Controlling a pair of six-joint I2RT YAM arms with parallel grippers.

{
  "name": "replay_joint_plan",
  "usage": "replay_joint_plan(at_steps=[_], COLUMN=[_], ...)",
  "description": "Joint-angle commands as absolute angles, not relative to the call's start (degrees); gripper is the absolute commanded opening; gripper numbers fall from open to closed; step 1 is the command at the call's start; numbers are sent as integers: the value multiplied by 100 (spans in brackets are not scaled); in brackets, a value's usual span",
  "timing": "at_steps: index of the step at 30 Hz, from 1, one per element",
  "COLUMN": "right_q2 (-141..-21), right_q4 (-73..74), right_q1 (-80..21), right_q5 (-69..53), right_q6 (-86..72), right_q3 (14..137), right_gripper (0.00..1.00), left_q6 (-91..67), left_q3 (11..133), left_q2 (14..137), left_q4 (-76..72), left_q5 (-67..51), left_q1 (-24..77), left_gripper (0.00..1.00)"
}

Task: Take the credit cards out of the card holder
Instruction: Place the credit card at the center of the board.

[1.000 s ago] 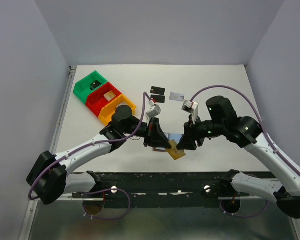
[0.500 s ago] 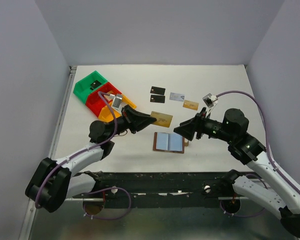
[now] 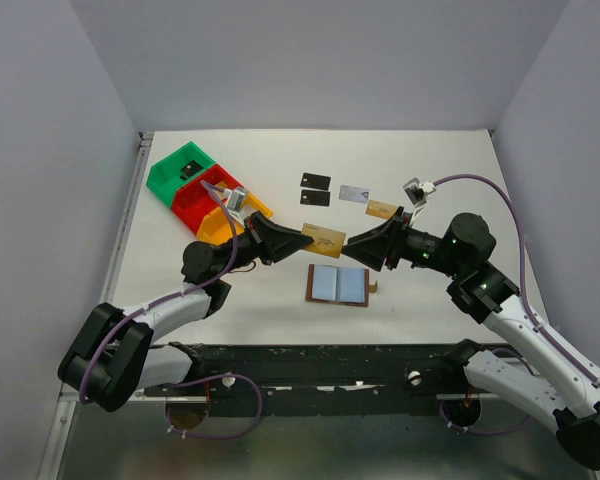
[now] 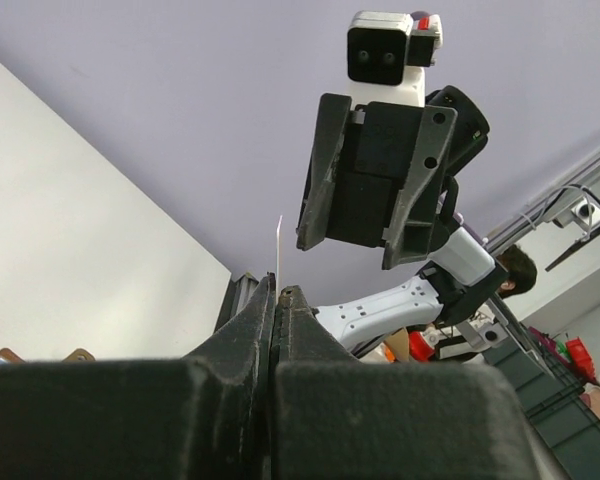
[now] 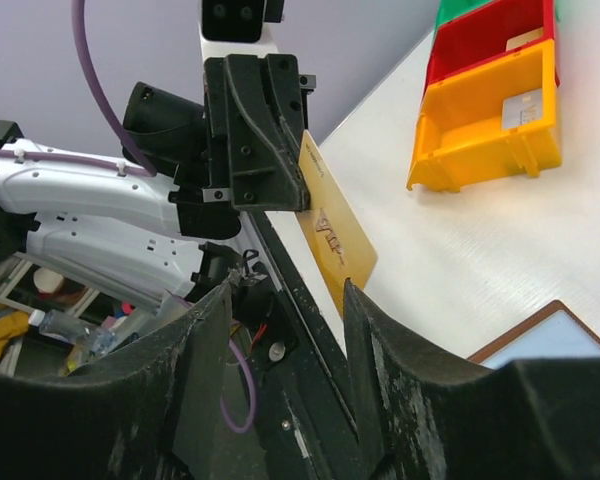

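The card holder lies open on the table, brown with grey-blue pockets; a corner of it shows in the right wrist view. My left gripper is shut on one tan-gold credit card, held in the air above and behind the holder. That card shows edge-on in the left wrist view and flat in the right wrist view. My right gripper is open, its fingertips just short of the card's free end. Two black cards, a silver one and a tan-gold one lie behind.
A row of green, red and yellow bins stands at the back left, just behind the left arm. The yellow bin holds a small white square. The arms' bases and a black rail run along the near edge.
Both grippers were high above the holder a second ago. The left gripper has risen to the left with a tan-gold card. The right gripper backed off, then closed in on the card's free end.
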State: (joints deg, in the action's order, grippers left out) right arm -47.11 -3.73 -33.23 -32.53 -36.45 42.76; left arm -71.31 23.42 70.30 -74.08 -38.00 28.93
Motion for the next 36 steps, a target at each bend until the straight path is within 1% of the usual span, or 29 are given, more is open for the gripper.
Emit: replay_joint_plan(at_steps=[1,6,10,25,29,33,34,35,36], right_q2=[-4772,-4860,-5009,-5326,-5423,-5441,-5432,-5406,-5379], right_q4=[-615,-606,-580,-1036,-1239,-1336,-1327,-1301,-1231], right_q1=[-3278,-3261,-3261,-3208,-3199,-3164,-3147,-3103,-3050], right_q5=[-3428,-3392,-3454,-3709,-3858,-3955,-3964,-3964,-3981], right_q6=[-3727,-3735,-3735,-3928,-4034,-4078,-4087,-4104,-4104], right_q3=[4201,4192,4210,4078,4078,4078,4069,4061,4069], right_gripper=[57,58,55,34,22,4,0,0,0], left_q6=[-7198,-7207,-7225,-7225,-7216,-7233,-7251,-7268,-7251], left_q3=[2355,2355,2364,2329,2311,2329,2355,2355,2364], left_q2=[6882,6838,6812,6776,6785,6811,6829,6847,6864], left_q4=[-9158,-9158,-9167,-9158,-9167,-9158,-9150,-9141,-9149], left_q5=[-3744,-3744,-3771,-3832,-3823,-3902,-3963,-4016,-4025], left_q1=[2874,2874,2874,2883,2892,2883,2883,2874,2865], left_gripper=[0,0,0,0,0,0,2,14,37])
